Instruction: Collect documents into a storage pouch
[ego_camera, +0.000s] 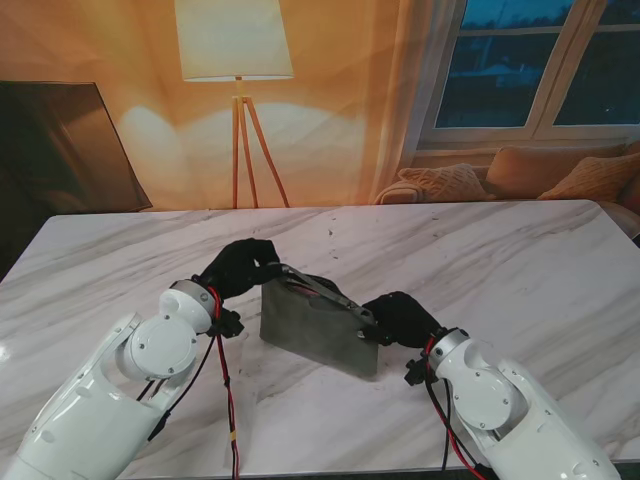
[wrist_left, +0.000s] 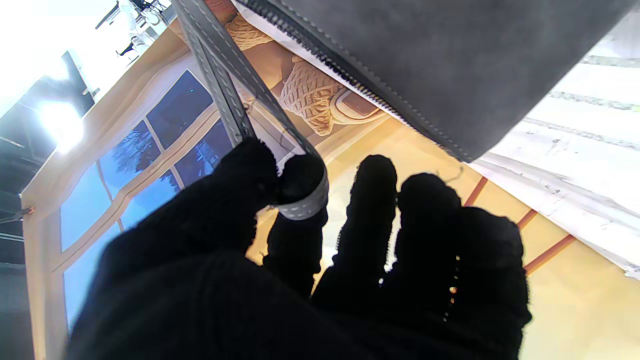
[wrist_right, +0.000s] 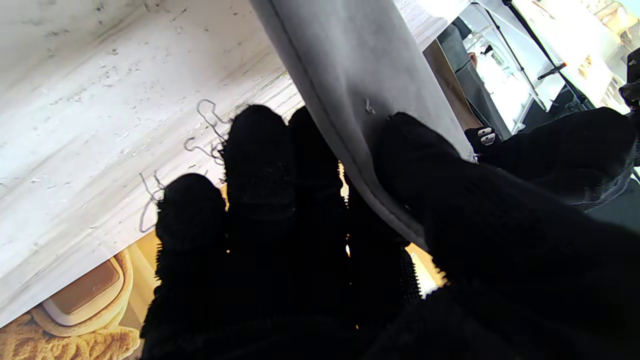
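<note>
A: Going from the left, what is the left hand (ego_camera: 240, 268) doing?

B: It is pinching the pouch's grey strap (wrist_left: 235, 107) between thumb and index finger; the left wrist view shows the strap looped round the fingertip while the other fingers are hanging loose beside it.

A: And the grey felt pouch (ego_camera: 318, 335) itself?

B: It is standing upright on the marble table (ego_camera: 520, 260), its lower edge apparently resting on the top, with one hand at each upper corner. The zipper (wrist_left: 320, 59) is running along its top edge, and a pale sheet seems to be showing just inside the mouth, though I cannot tell how many documents are in there.

A: The right hand (ego_camera: 400, 318)?

B: It is gripping the pouch's right upper corner, thumb on one face and fingers (wrist_right: 260, 165) on the other, so the felt is clamped between them.

A: Which step is this, would you say?

B: Judging by the pose, both hands are steadying the pouch upright, late in the task. The next move probably calls for keeping the mouth taut and level, so any sheet settles down inside before closing.

A: How is the pouch looking?

B: Stiff, matte, neatly stitched along the edges.
</note>
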